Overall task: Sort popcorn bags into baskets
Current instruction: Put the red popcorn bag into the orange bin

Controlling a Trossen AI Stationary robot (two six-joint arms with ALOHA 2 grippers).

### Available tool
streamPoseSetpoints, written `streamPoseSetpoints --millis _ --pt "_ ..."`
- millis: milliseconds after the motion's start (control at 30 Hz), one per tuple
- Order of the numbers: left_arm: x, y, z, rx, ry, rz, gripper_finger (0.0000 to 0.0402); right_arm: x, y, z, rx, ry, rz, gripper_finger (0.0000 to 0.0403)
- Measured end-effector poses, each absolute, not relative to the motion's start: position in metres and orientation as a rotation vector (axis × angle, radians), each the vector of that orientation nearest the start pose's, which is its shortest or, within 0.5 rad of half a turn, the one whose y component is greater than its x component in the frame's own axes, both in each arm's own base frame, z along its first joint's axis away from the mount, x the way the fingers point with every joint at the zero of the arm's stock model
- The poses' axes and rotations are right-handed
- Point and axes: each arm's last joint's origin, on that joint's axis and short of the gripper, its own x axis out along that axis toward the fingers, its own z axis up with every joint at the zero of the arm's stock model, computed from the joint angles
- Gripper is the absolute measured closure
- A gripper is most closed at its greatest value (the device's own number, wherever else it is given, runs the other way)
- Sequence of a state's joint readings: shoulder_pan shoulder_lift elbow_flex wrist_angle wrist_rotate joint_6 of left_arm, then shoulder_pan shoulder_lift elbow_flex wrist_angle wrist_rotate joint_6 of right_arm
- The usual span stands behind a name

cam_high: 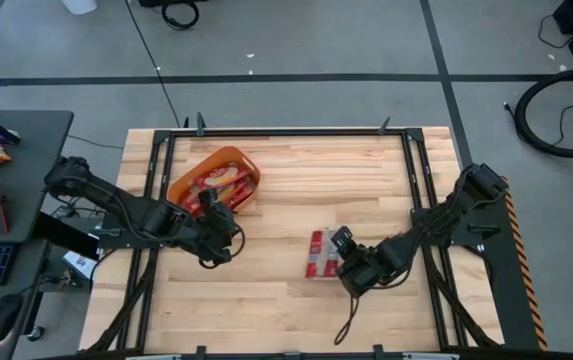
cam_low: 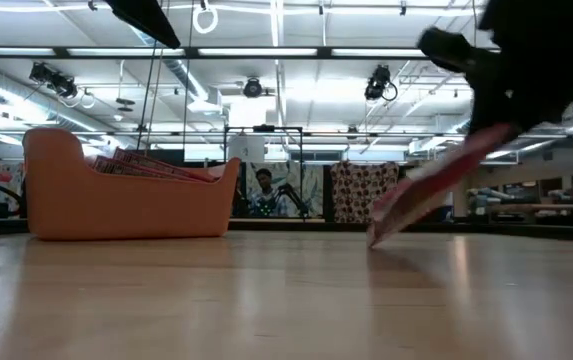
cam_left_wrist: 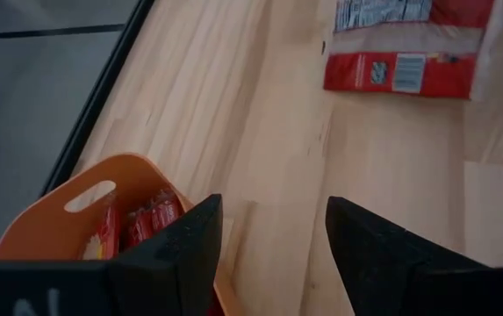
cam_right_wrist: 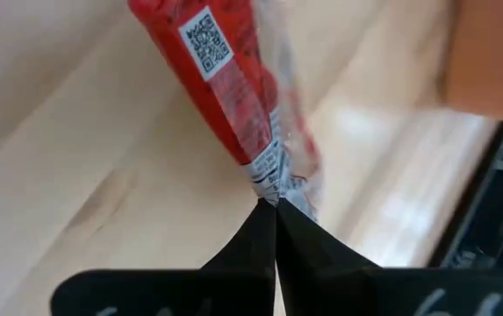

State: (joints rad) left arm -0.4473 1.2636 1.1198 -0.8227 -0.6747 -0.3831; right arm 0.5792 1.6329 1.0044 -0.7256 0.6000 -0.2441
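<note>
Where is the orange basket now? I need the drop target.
In the high view, the orange basket sits on the table's far left, beside the open left hand, with popcorn bags inside.

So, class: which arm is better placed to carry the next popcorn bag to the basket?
Right: its gripper is shut on a popcorn bag, tilted off the table. The left gripper is open beside the basket.

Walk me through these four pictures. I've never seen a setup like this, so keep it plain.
Two dark robot arms work at a wooden table. One picture looks straight down, one looks level across the tabletop, and two come from cameras on the arms' wrists. An orange basket already holding red popcorn bags sits toward the left side. The left end effector hangs open beside the basket, holding nothing. The right end effector is shut on the edge of a popcorn bag, tilting it up with one end on the wood.
</note>
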Motion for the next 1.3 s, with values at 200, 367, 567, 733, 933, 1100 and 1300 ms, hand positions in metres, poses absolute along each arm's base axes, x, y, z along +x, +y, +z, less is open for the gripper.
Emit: streamPoseSetpoints --millis 200,367,567,733,933,1100,1300 --pt "0.225 -0.088 0.307 0.14 0.745 0.36 0.0194 0.275 0.14 0.214 -1.001 1.05 0.023 0.0401" --pt "0.225 -0.088 0.307 0.138 0.746 0.361 0.0194 0.297 0.127 0.241 -0.996 0.996 -0.039 0.0402" --pt "0.224 -0.088 0.307 0.139 0.748 0.361 0.0194 0.323 0.101 0.267 -0.963 0.911 -0.135 0.0402" --pt "0.213 -0.083 0.318 0.139 0.711 0.355 0.0194 0.344 0.077 0.279 -0.91 0.792 -0.152 0.0402" --pt "0.187 -0.069 0.345 0.121 0.584 0.373 0.0194 0.368 0.047 0.29 -0.844 0.6 -0.084 0.0402" --pt "0.167 -0.059 0.364 0.086 0.474 0.364 0.0194 0.39 0.028 0.281 -0.887 0.509 -0.111 0.0402" --pt "0.154 -0.053 0.378 0.046 0.381 0.349 0.0194 0.423 0.002 0.272 -0.876 0.449 -0.126 0.0402"
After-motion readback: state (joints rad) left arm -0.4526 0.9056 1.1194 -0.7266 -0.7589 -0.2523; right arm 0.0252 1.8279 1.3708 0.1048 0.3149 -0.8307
